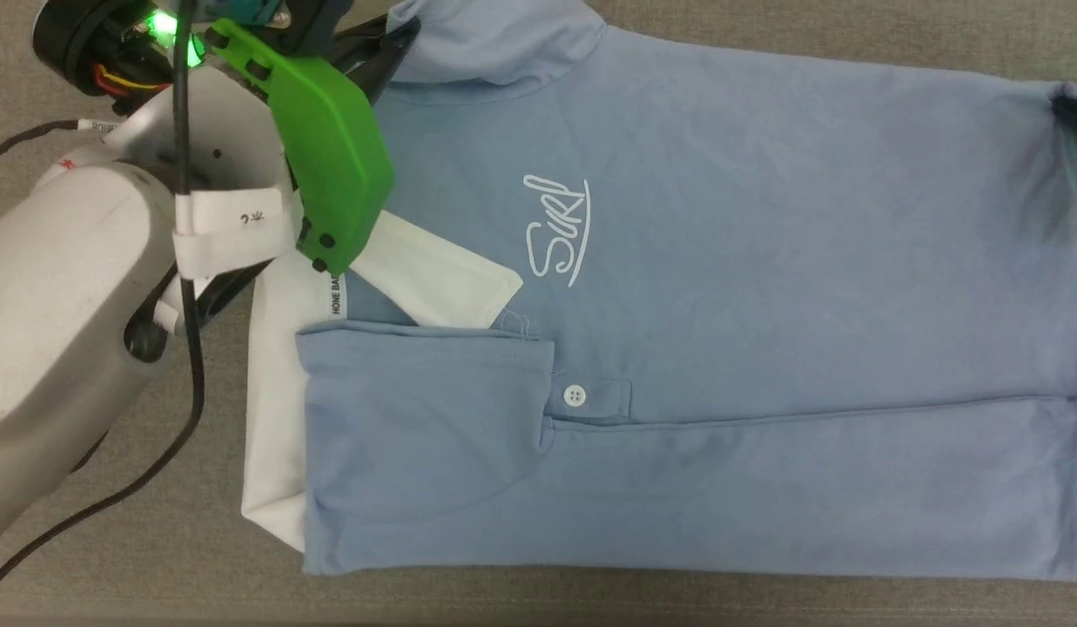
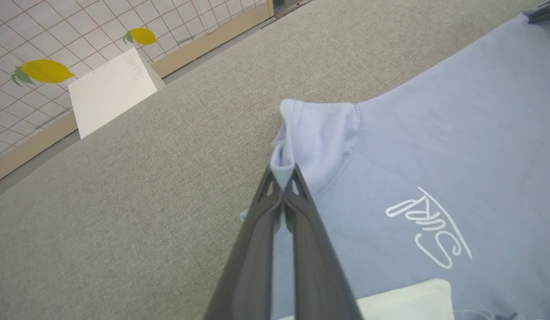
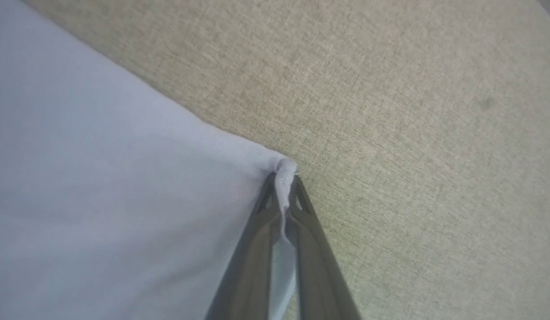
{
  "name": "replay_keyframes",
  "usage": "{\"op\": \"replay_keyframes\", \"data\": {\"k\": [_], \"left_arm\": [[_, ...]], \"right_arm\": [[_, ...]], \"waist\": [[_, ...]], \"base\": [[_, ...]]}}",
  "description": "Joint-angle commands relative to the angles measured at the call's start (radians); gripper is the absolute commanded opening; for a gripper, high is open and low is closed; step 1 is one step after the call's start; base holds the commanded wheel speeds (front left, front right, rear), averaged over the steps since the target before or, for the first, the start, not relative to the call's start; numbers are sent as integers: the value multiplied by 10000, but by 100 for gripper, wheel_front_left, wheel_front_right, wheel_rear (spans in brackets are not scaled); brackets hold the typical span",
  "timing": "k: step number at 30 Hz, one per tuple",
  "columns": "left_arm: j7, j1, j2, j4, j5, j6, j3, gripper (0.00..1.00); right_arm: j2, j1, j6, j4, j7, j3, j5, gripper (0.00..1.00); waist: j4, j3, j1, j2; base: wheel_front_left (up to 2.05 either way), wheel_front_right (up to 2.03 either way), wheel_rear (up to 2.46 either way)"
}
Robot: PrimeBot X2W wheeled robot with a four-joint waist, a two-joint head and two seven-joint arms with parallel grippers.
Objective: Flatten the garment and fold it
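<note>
Blue garment (image 1: 764, 305), left fingers (image 2: 311, 249) pinching sleeve (image 2: 321, 133), right fingers (image 3: 315, 249) pinching corner (image 3: 284, 171)

Garment (image 1: 764, 348) partly past head view's right edge

Pale grey forearm (image 1: 59, 287), green wrist cover (image 1: 329, 165) with black screws, black cable (image 1: 195, 366) bound by white tape (image 1: 233, 231), green light (image 1: 162, 24) glowed, left gripper (image 2: 283, 171) had dark tapered fingers (image 2: 257, 249)
</note>
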Motion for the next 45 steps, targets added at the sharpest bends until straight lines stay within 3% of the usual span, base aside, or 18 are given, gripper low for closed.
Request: {"op": "replay_keyframes", "data": {"k": [1, 5, 15, 23, 31, 36, 45], "left_arm": [[-123, 172, 76, 77, 33, 102, 51, 0], [-423, 455, 175, 345, -17, 230, 134, 0], [-771, 1905, 748, 122, -567, 652, 121, 0], [-504, 3474, 1703, -912, -935, 1128, -288, 0], [-220, 5221, 2424, -1607, -1333, 1517, -1086, 0], [-259, 5968, 2387, -1308, -1299, 1517, -1658, 0], [-951, 6200, 1724, -126, -902, 1428, -1950, 0]], "right_arm": [[192, 278, -17, 360, -190, 171, 190, 0], [272, 411, -17, 553, -913, -124, 830, 0], [-329, 2023, -17, 27, -1944, -361, 1749, 0], [-533, 4008, -17, -451, -2117, -663, 1849, 0], [-567, 5941, -17, -775, -1932, -1094, 1479, 0], [-379, 6725, -17, -945, -1720, -1351, 1092, 0], [-108, 7272, -17, -1231, -1277, -1770, 237, 0]], "waist": [[-42, -283, 0, 0], [-109, -962, 0, 0], [-90, -2809, 0, 0], [47, -3775, 0, 0], [198, -4018, 0, 0], [227, -3897, 0, 0], [160, -3501, 0, 0]], "base": [[0, 0, 0], [0, 0, 0], [0, 0, 0], [0, 0, 0], [0, 0, 0], [0, 0, 0], [0, 0, 0]]}}
